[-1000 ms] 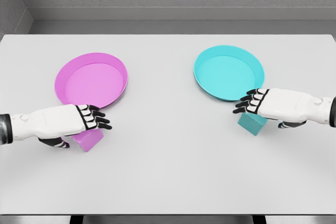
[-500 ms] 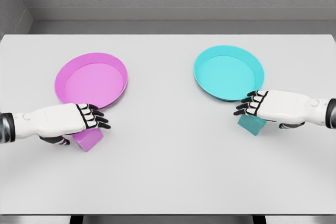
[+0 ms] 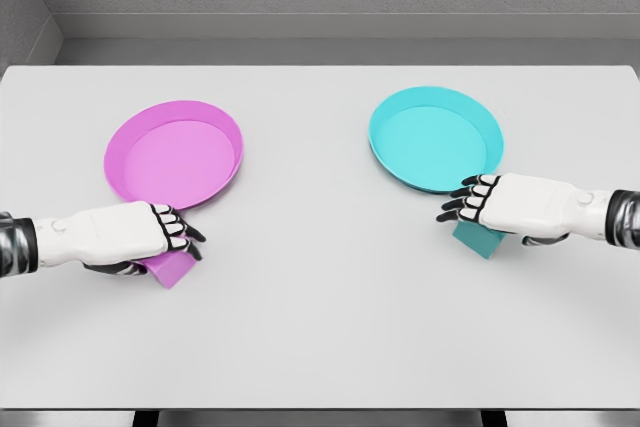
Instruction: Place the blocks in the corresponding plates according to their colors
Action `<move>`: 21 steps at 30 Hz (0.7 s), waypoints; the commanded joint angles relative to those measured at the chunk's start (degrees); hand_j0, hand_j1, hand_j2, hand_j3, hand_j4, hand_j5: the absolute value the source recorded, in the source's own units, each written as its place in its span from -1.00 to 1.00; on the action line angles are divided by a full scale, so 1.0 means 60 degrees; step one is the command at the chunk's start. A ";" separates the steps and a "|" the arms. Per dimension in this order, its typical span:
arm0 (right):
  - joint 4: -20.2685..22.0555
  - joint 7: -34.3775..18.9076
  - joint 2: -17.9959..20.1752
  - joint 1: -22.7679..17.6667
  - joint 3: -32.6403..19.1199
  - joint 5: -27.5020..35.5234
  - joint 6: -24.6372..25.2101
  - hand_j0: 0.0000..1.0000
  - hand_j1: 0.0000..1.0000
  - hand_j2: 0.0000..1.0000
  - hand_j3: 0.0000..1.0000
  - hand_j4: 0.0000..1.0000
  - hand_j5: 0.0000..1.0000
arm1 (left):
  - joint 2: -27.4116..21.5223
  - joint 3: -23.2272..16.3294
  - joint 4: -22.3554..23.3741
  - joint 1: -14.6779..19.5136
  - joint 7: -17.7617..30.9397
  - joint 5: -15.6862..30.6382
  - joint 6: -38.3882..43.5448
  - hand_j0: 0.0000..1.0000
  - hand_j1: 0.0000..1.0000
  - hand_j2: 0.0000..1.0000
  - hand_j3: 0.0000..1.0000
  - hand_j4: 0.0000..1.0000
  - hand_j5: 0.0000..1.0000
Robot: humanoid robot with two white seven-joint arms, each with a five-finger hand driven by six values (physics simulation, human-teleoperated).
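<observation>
1. Looks like the grab step on both sides at once. Neither block is in a plate yet; both sit on the white table [image 3: 320, 327], each just in front of its matching plate.

2. Lower left of the frame: the left hand [image 3: 125, 235] is laid over the pink block [image 3: 172, 267]. Its black fingers [image 3: 180, 237] curl down over the block's top and far side, and only the block's lower right corner pokes out beneath them. I'd call it a closing grip, but whether it's really clamped I can't tell, since the thumb side is hidden under the palm.

3. Right of center: the right hand [image 3: 520, 209] covers the top of the cyan block [image 3: 480, 240]. Its fingers [image 3: 462, 202] stick out leftward past the block, bent but not wrapped around it, so to me this one reads as resting on top rather than gripping. Can't be sure.

4. The pink plate [image 3: 118, 162] is up and slightly right of the left hand, its near rim almost touching the knuckles. The cyan plate [image 3: 495, 127] is up and to the left of the right hand, its rim just beside the fingers.

5. Next move, my guess: finish closing on both blocks, lift enough to clear the raised rims, then a short carry toward the top of the frame. The rims are the snag risk.
</observation>
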State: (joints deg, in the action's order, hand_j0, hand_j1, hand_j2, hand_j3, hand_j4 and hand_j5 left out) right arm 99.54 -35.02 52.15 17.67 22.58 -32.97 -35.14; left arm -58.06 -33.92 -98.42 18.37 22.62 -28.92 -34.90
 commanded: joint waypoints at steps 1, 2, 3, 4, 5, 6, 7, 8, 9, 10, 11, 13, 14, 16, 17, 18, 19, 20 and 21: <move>-0.0081 0.0003 -0.0020 -0.0015 0.0001 0.0031 0.0023 1.00 1.00 1.00 1.00 1.00 1.00 | 0.0008 -0.0045 -0.0003 0.0000 0.0112 -0.0028 -0.0017 0.10 0.10 0.10 0.10 0.10 0.10; -0.0139 0.0003 -0.0035 0.0000 0.0001 0.0017 0.0023 1.00 1.00 1.00 1.00 1.00 1.00 | 0.0008 -0.0045 -0.0003 0.0000 0.0112 -0.0028 -0.0017 0.08 0.08 0.08 0.08 0.08 0.08; -0.0154 0.0003 -0.0210 -0.0015 0.0001 -0.0246 0.0023 1.00 1.00 1.00 1.00 1.00 1.00 | 0.0008 -0.0045 -0.0017 0.0000 0.0112 -0.0028 -0.0017 0.02 0.02 0.02 0.02 0.02 0.02; -0.0227 0.0003 -0.0400 -0.0015 0.0001 -0.0467 0.0023 1.00 1.00 1.00 1.00 1.00 1.00 | 0.0008 -0.0045 -0.0032 0.0029 0.0112 -0.0028 -0.0017 0.01 0.01 0.01 0.01 0.01 0.01; -0.0271 0.0003 -0.0430 -0.0015 0.0001 -0.0511 0.0023 1.00 1.00 1.00 1.00 1.00 1.00 | 0.0008 -0.0045 -0.0032 0.0029 0.0112 -0.0028 -0.0017 -0.01 -0.01 -0.01 -0.01 -0.01 -0.01; -0.0271 0.0003 -0.0430 -0.0015 0.0001 -0.0511 0.0023 1.00 1.00 1.00 1.00 1.00 1.00 | 0.0008 -0.0059 -0.0032 0.0044 0.0112 -0.0014 -0.0017 -0.03 -0.03 -0.03 -0.03 -0.03 -0.03; -0.0271 0.0003 -0.0430 -0.0029 0.0001 -0.0511 0.0023 1.00 1.00 1.00 1.00 1.00 1.00 | 0.0008 -0.0045 -0.0032 0.0058 0.0112 -0.0014 -0.0017 -0.05 -0.05 -0.05 -0.05 -0.05 -0.05; -0.0271 0.0003 -0.0430 -0.0029 0.0016 -0.0525 0.0023 1.00 1.00 1.00 1.00 1.00 1.00 | 0.0008 -0.0045 -0.0032 0.0116 0.0112 -0.0014 -0.0017 -0.11 -0.11 -0.11 -0.11 -0.11 -0.11; -0.0271 0.0003 -0.0430 -0.0029 0.0031 -0.0525 0.0023 1.00 1.00 1.00 1.00 1.00 1.00 | 0.0008 -0.0045 -0.0047 0.0132 0.0112 -0.0014 -0.0017 -0.12 -0.12 -0.12 -0.12 -0.12 -0.12; -0.0286 0.0003 -0.0430 -0.0029 0.0045 -0.0525 0.0023 1.00 1.00 1.00 1.00 1.00 1.00 | 0.0008 -0.0045 -0.0047 0.0175 0.0112 0.0001 -0.0017 -0.19 -0.19 -0.19 -0.19 -0.19 -0.19; -0.0286 0.0003 -0.0430 -0.0044 0.0045 -0.0555 0.0023 1.00 1.00 1.00 1.00 1.00 1.00 | -0.0006 -0.0045 -0.0047 0.0219 0.0112 0.0016 -0.0017 -0.24 -0.24 -0.24 -0.24 -0.24 -0.24; -0.0330 0.0003 -0.0430 -0.0044 0.0045 -0.0716 0.0023 1.00 1.00 1.00 1.00 1.00 1.00 | -0.0006 -0.0045 -0.0061 0.0337 0.0097 0.0060 -0.0017 -0.24 -0.24 -0.24 -0.24 -0.24 -0.24; -0.0388 0.0003 -0.0430 -0.0029 0.0045 -0.0716 0.0023 1.00 1.00 1.00 1.00 1.00 1.00 | -0.0021 -0.0045 -0.0091 0.0366 0.0097 0.0089 -0.0017 -0.24 -0.24 -0.24 -0.24 -0.24 -0.24; -0.0418 0.0003 -0.0430 -0.0029 0.0045 -0.0716 0.0023 1.00 1.00 1.00 1.00 1.00 1.00 | -0.0094 -0.0030 -0.0105 0.0497 0.0097 0.0600 -0.0017 -0.24 -0.24 -0.24 -0.24 -0.24 -0.24; -0.0418 0.0003 -0.0430 -0.0029 0.0045 -0.0731 0.0023 1.00 1.00 1.00 1.00 1.00 1.00 | -0.0124 -0.0001 -0.0091 0.0556 0.0097 0.0894 -0.0017 -0.24 -0.24 -0.24 -0.24 -0.24 -0.24; -0.0418 0.0003 -0.0430 -0.0029 0.0045 -0.0731 0.0023 1.00 1.00 1.00 1.00 1.00 1.00 | -0.0240 0.0014 -0.0091 0.0571 0.0112 0.1041 -0.0017 -0.24 -0.24 -0.24 -0.24 -0.24 -0.24; -0.0418 0.0003 -0.0430 -0.0029 0.0031 -0.0731 0.0023 0.89 0.89 0.89 0.89 0.89 0.89 | -0.0270 0.0014 -0.0091 0.0571 0.0112 0.1202 -0.0017 -0.24 -0.24 -0.24 -0.24 -0.24 -0.24; -0.0418 0.0003 -0.0430 -0.0015 0.0031 -0.0731 0.0023 0.81 0.81 0.81 0.81 0.81 0.81 | -0.0270 0.0014 -0.0091 0.0615 0.0112 0.1231 -0.0017 -0.24 -0.24 -0.24 -0.24 -0.24 -0.24; -0.0418 0.0003 -0.0445 -0.0015 0.0031 -0.0731 0.0023 0.67 0.67 0.67 0.67 0.67 0.67 | -0.0270 0.0014 -0.0091 0.0630 0.0112 0.1261 -0.0017 -0.24 -0.24 -0.24 -0.24 -0.24 -0.24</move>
State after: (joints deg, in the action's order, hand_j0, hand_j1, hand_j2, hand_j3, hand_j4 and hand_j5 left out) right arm 97.08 -34.91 49.47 17.58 22.79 -37.25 -34.98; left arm -59.31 -33.96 -98.96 22.24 23.69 -22.69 -35.01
